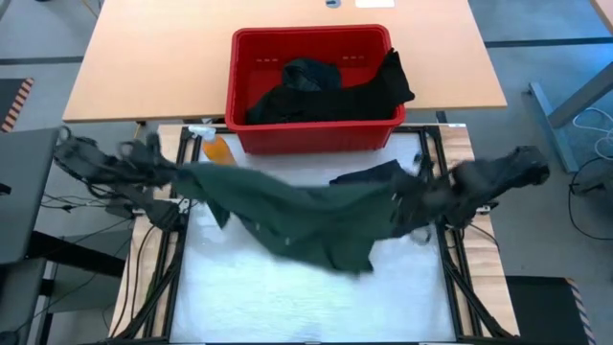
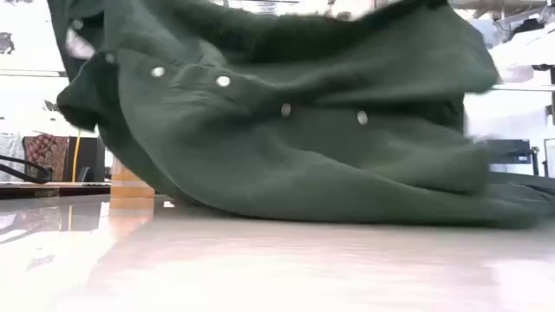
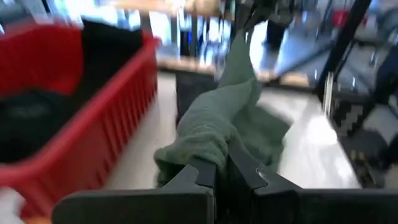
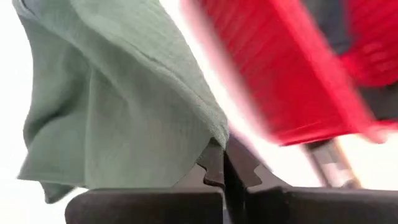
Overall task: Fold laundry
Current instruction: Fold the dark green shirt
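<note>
Both tools are clamping one green shirt (image 1: 287,216) — left tool (image 3: 222,171) and right tool (image 4: 224,165) are stretching it over the worktop (image 1: 287,297), two dark garments (image 1: 326,86) sitting in one red basket (image 1: 316,134).

The robot has two dark arms, almost black. The left arm (image 1: 115,163) looks thin and bumpy, with black cables looping off it. The right arm (image 1: 498,177) looks thicker and rounder. Each arm ends in two flat black fingers (image 3: 202,177) with slanted tips, set on a wide dark bar. The right fingers (image 4: 214,163) have little notched edges.
</note>
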`<act>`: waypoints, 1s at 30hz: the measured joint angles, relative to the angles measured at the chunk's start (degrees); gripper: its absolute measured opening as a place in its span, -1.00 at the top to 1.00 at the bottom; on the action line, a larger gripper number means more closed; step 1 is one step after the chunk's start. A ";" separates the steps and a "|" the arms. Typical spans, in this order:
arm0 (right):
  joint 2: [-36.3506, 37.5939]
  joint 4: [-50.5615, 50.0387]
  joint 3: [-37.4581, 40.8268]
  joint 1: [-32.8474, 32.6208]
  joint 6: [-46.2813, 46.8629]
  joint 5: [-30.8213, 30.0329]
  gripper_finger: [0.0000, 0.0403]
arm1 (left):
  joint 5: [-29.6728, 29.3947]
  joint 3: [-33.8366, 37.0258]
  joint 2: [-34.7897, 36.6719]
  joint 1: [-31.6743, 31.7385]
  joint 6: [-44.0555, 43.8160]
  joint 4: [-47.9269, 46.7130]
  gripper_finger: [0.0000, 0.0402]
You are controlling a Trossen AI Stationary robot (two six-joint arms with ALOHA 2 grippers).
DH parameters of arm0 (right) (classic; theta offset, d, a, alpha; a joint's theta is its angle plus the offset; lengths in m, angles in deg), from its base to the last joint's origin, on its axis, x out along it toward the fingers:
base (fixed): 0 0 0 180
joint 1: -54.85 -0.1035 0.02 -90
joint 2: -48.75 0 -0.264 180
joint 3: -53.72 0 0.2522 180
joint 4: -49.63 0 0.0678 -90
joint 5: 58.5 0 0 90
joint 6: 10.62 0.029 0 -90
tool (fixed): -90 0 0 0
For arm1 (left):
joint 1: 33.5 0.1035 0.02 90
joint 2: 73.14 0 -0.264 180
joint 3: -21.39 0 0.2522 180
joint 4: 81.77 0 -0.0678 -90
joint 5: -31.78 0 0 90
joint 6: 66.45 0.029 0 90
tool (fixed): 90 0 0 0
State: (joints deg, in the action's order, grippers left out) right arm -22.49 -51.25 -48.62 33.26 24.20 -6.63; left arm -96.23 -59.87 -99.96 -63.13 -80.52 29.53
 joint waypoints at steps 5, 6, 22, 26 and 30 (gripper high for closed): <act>-0.80 0.69 -14.56 9.08 -15.69 -3.00 0.94 | -1.69 -6.44 0.13 -0.02 12.40 9.56 1.00; -1.47 2.14 -17.96 10.83 -19.43 -3.03 0.94 | -1.52 -7.50 -0.25 -0.04 15.04 11.93 1.00; -10.60 -1.30 -21.11 -0.26 -3.70 19.81 0.94 | 25.58 -8.95 -7.37 -0.07 7.49 1.12 1.00; -12.58 2.87 -9.65 -12.20 12.87 22.94 0.94 | 38.08 1.23 -7.41 -0.07 0.80 1.51 1.00; -15.63 10.28 -2.41 -23.38 28.14 23.37 0.94 | 51.28 13.37 -7.34 -0.84 -3.38 5.52 1.00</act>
State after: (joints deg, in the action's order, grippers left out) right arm -38.12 -40.97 -51.02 9.88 52.34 16.74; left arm -44.95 -46.50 -107.31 -63.97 -83.91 35.05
